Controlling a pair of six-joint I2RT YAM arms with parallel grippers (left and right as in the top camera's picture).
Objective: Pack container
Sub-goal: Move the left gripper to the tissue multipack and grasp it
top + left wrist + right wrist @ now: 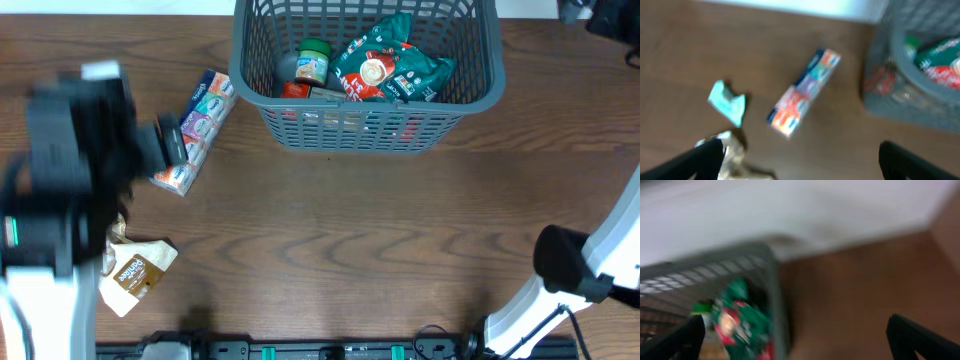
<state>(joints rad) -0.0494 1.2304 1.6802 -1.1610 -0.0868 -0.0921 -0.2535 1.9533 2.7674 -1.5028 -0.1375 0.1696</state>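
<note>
Overhead view: the basket stands at the far side of the counter, right of centre, with a green packet and a small jar already inside. A long striped pack of tissues lies near its left wall, and a brown pouch sits closer to the front edge. A teal wrapper shows only in the left wrist view.

The left pincer hangs released above the pack and pouch, with nothing between its jaws. The right pincer, also spread wide and empty, hovers off the basket's right side.

The basket looks like stiff, light moulded plastic, far too broad for either pincer to span. If it needs steadying, the thick rim seems the place to pinch, with the lattice slots as a second choice. Its smooth base may slide on the wood if nudged. The pack appears soft and light, and is probably best taken across its narrow width at mid-length.
</note>
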